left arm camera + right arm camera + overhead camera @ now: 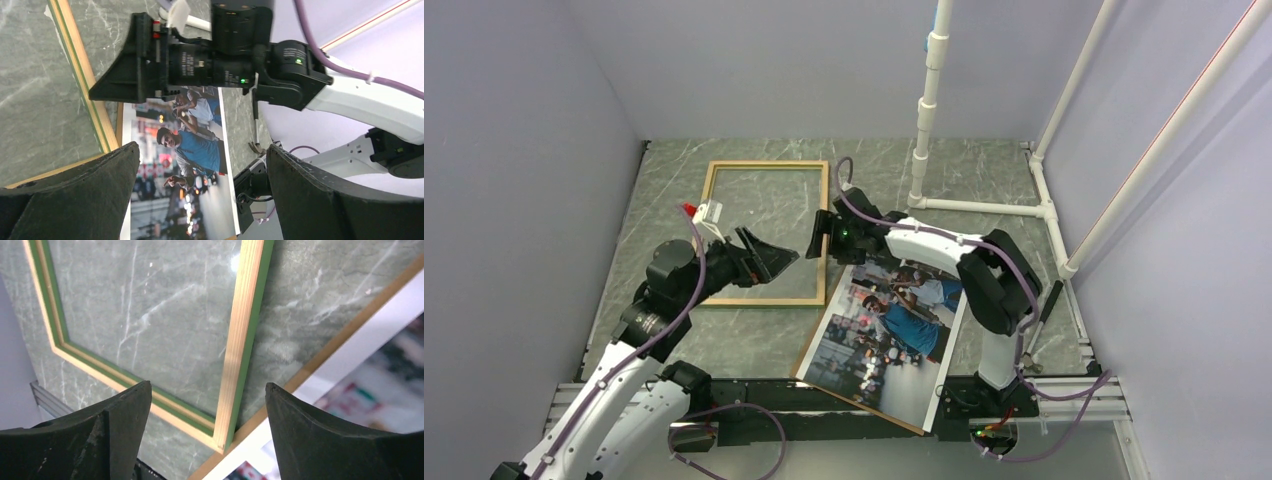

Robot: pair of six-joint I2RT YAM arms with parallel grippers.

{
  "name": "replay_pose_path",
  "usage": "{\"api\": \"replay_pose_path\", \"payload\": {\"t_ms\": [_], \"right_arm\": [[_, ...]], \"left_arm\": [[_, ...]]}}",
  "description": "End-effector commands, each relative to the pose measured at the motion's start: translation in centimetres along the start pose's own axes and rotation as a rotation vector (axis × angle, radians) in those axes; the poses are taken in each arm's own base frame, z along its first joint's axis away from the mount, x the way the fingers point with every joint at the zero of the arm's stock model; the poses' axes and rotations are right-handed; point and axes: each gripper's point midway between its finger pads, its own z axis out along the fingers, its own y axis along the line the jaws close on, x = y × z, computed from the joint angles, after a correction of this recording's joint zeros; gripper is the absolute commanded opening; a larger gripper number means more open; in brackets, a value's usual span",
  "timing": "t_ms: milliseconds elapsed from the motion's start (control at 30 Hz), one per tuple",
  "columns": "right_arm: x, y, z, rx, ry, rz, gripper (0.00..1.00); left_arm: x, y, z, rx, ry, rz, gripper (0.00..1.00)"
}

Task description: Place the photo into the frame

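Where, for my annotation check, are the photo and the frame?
the photo [911,322]: top external view, on the blue-shirted man at its centre.
the frame [769,164]: top external view, on its far wooden rail.

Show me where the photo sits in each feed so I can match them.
Top external: photo bottom centre, below-right of the frame.
Left wrist: photo lower centre, right of the frame rail.
Right wrist: photo blurred, lower right.
Shared landmark: frame corner beside the photo.
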Motion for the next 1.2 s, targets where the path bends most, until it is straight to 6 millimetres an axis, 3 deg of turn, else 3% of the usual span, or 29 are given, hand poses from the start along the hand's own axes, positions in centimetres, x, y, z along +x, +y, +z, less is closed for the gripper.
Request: {"api": "replay_pose_path", "payload": {"t_ms": [0,333,733,967,1167], "right_arm": [[-1.6,0.0,-3.1,-0.048,-0.075,0.005,0.85],[-1.2,-6.8,-8.3,-0.072,-0.079,0.117,0.85],[-0.2,-16.3,-14.5,0.204,-0.135,0.133,0.88],[0.3,-20.5,-17.7,0.355,-0.208,0.22,0.88],[1.9,-25.0,-19.1,0.502,-0.178,0.342,0.9]], "left_arm": [[-0.4,-0.5,0.9,0.039,-0.004,0.024,0.99],[3.9,3.7,4.5,-0.056,0.184,-0.082,1.0],[9.5,7.5,7.9,-0.292,0.448,-0.077,0.99],[12.5,7.0,11.4,-0.424,0.615,0.064,0.99],[15.7,6.7,14.4,-0.508,0.734,0.16,0.99]]}}
